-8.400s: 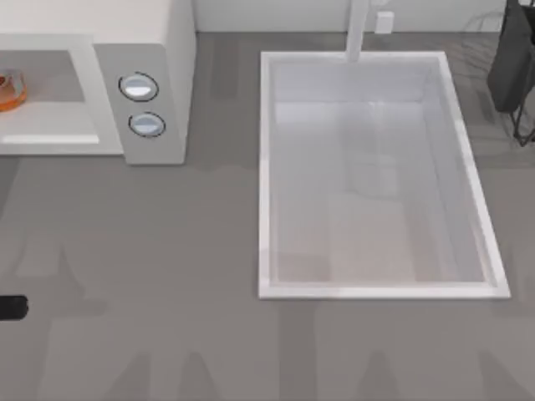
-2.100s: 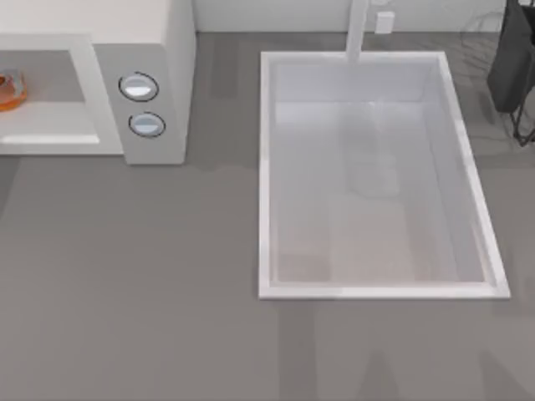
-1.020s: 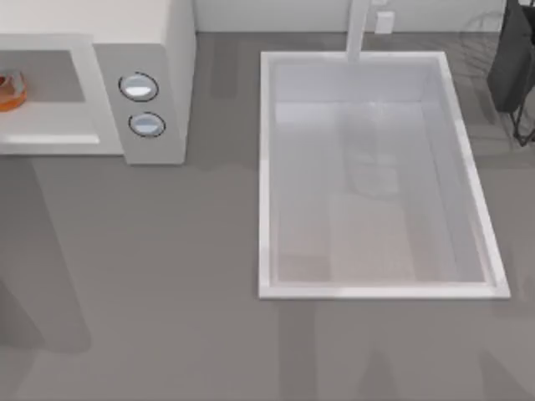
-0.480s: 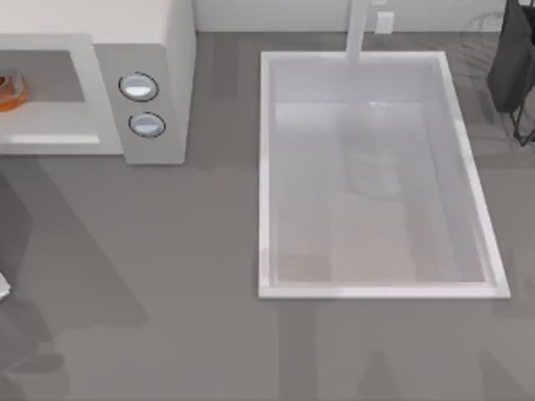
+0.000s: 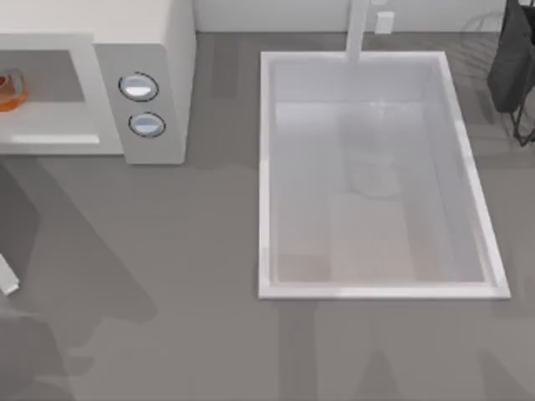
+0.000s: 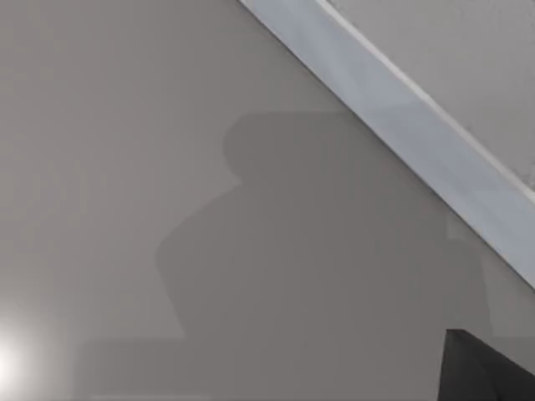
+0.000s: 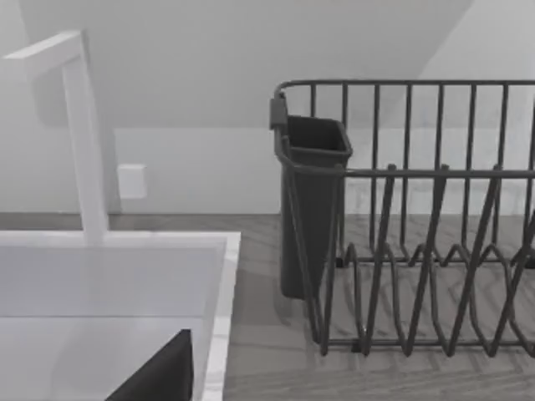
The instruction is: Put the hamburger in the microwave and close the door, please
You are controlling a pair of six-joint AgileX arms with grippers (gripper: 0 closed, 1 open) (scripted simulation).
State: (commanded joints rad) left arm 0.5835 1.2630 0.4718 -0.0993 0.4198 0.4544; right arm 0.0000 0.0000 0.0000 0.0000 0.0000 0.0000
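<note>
Orange-and-tan hamburger (image 5: 8,88) lies inside the open cavity of the microwave (image 5: 159,33), at the top view's left edge, partly cut off by it. So the placing looks done and the door is the thing left to handle.

Top view:
- Two knobs (image 5: 139,86) sit on the microwave's panel.
- Sink (image 5: 266,167) is well apart from it, to the right. Rack (image 5: 512,67) stands at the far right corner.
- White sliver (image 5: 7,277) at the left edge, in front of the microwave, is probably a corner of the door. Too little shows to be sure.
- Broad shadows lie on the worktop (image 5: 167,251) at lower left.

Left wrist view:
- Grey worktop is crossed by a white band (image 6: 401,117), possibly the door's edge.
- Dark wedge in one corner is likely part of the left gripper (image 6: 481,372). Open or closed: cannot tell. No contact with anything seen.

Right wrist view:
- Tap (image 7: 84,142), sink rim and rack are in view, with a dark holder (image 7: 313,200) hung on the rack.
- Dark wedge is likely part of the right gripper (image 7: 159,376), parked near the sink. State: cannot tell.

Handling judgement: the door should be stiff and light, and should swing freely on its hinge. Push its flat face near the free edge, or take the bar handle. The hamburger is soft and needs no further hold.
</note>
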